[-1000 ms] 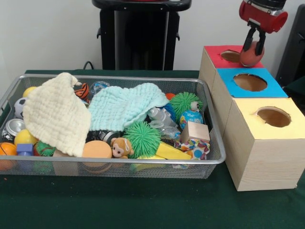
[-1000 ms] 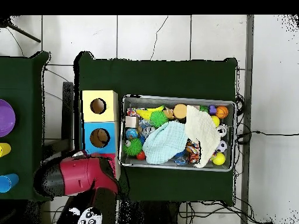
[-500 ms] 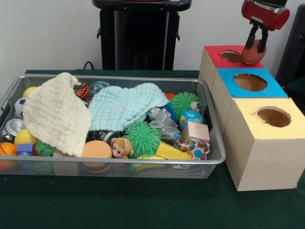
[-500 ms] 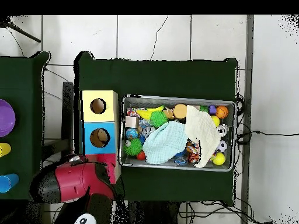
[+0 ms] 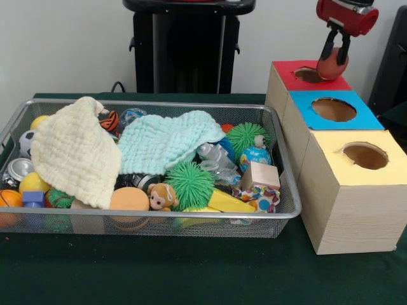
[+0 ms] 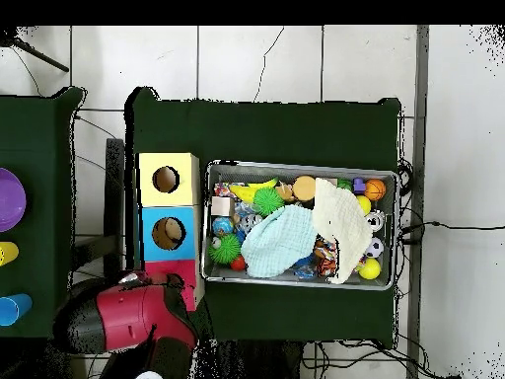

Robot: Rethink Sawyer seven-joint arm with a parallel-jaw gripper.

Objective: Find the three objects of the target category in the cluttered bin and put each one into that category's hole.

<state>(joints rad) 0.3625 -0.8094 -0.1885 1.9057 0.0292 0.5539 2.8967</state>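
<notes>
- Since a second ago the gripper [image 5: 333, 56] has drifted backward above the red-topped box [image 5: 287, 75], carrying the ball with it; nothing in the bin has shifted.
- Dark green cloth [image 5: 191, 273] covers the table, a pale wall stands behind it, and the overhead view shows white floor tiles [image 6: 296, 59] around the table.
- On the left in the front view sits the wire bin [image 5: 152, 222], heaped with toys: a cream cloth [image 5: 73, 152], a mint cloth [image 5: 162, 140], two spiky green balls [image 5: 189, 183], a small globe ball [image 5: 254, 156], a wooden cube [image 5: 261, 175] and a yellow wedge [image 5: 229, 202].
- Right of the bin stands a row of three wooden boxes, topped red, blue [image 5: 334, 109] and yellow [image 5: 364, 155], each with a round hole.
- A reddish-brown ball [image 5: 331, 65], smooth and plain, is pinched between the two dark fingers, which are closed against its sides.
- It hangs under the red gripper body, by the right rim of the red box's hole [image 5: 310, 75], not touching the box.
- From overhead the red arm head [image 6: 128, 318] hides both ball and fingers.
</notes>
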